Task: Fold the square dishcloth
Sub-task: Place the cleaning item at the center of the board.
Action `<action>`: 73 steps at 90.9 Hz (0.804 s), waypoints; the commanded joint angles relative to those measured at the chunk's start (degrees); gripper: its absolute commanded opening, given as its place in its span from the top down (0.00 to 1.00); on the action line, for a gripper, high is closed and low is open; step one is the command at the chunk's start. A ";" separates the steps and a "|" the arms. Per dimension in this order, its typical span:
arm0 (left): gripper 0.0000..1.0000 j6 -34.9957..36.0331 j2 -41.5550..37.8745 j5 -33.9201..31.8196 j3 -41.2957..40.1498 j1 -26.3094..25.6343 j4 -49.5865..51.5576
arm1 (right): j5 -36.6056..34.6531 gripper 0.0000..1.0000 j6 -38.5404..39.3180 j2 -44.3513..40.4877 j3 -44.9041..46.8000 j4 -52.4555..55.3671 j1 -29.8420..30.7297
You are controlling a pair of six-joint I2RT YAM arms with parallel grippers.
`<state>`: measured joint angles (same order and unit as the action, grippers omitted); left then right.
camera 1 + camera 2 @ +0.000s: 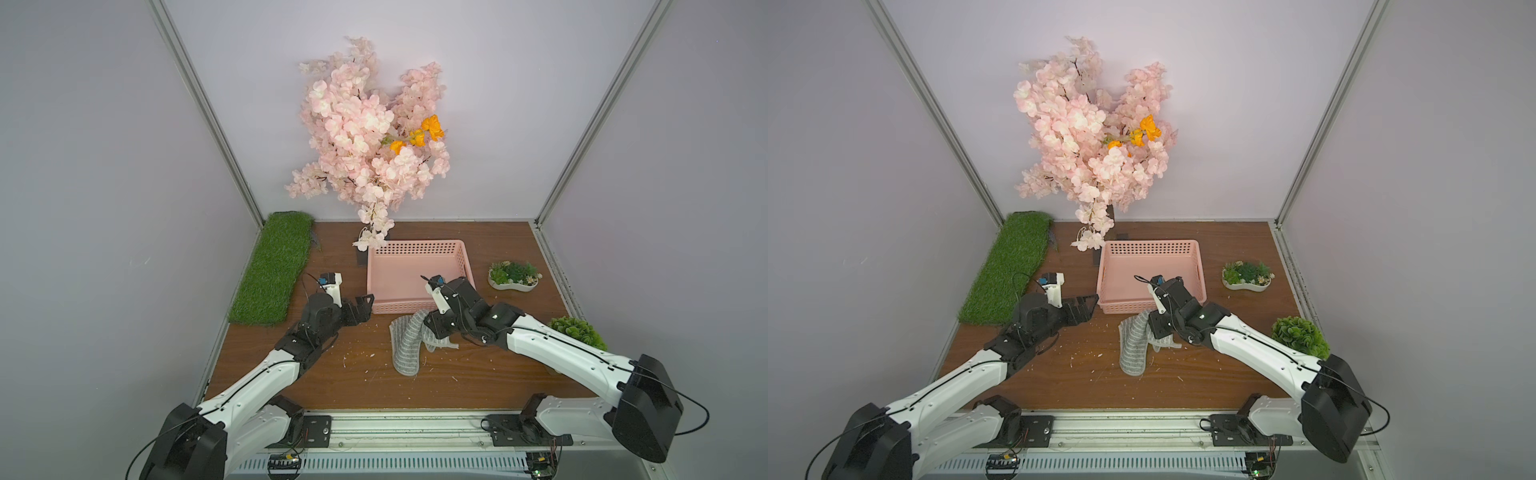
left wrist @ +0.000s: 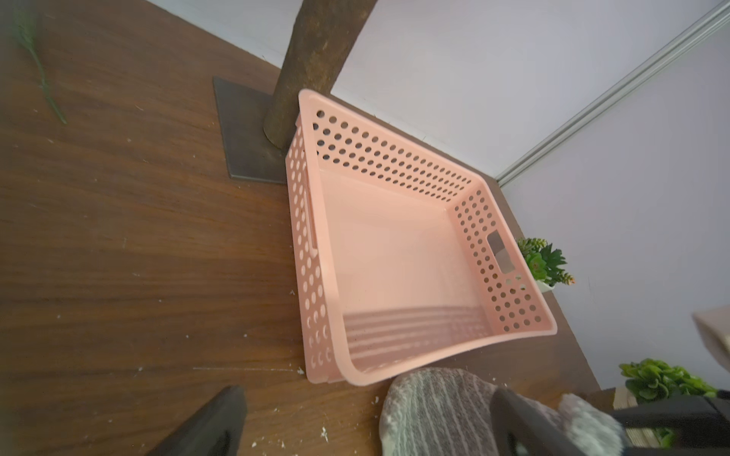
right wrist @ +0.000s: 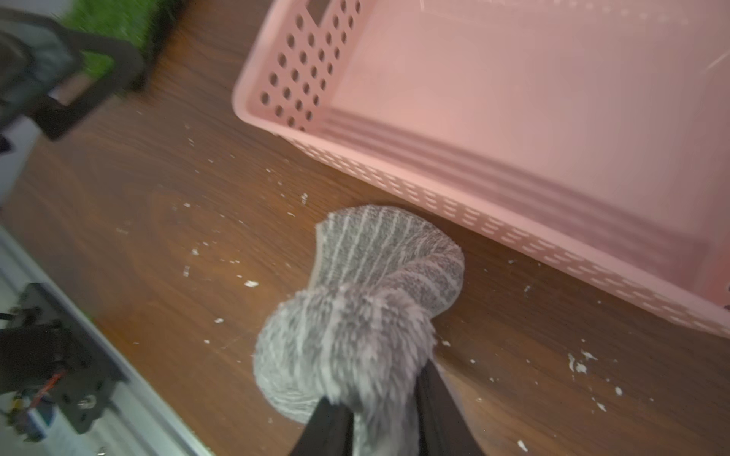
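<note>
the square dishcloth (image 1: 405, 348) lies crumpled on the table (image 1: 324, 386), just on the near side of the pink basket (image 1: 395, 308), one end lifted. the right gripper (image 3: 377, 391), jaws narrow, pinches a fuzzy bunch of it. the left gripper (image 1: 365, 306) hangs wide and empty by the basket's near left corner.

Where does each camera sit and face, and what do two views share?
Both top views: high above the robot's base, looking down at the table; both arms show.
Left wrist: on left arm, facing the pink basket; left gripper shows.
Right wrist: on right arm, facing the square dishcloth; right gripper shows.
Wrist views share basket, dishcloth.
</note>
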<state>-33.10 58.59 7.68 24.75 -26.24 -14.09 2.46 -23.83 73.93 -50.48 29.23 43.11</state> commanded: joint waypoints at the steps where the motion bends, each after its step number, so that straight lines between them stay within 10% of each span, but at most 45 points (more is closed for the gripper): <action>1: 0.05 1.58 1.87 2.53 -1.88 -3.24 2.65 | -3.92 0.61 -2.27 1.60 1.49 0.38 -0.45; 31: 0.19 2.47 11.46 0.82 -4.87 -12.52 -8.58 | -6.26 0.33 -4.27 -4.09 5.61 5.47 -3.50; 73: 0.31 6.96 26.65 -2.33 1.86 -14.93 -17.40 | -1.16 0.37 -11.81 -11.52 13.75 -6.80 -14.71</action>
<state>-28.97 83.13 6.11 23.79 -40.62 -28.01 -0.95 -32.77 61.34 -38.17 28.95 29.56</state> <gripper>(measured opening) 0.689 0.637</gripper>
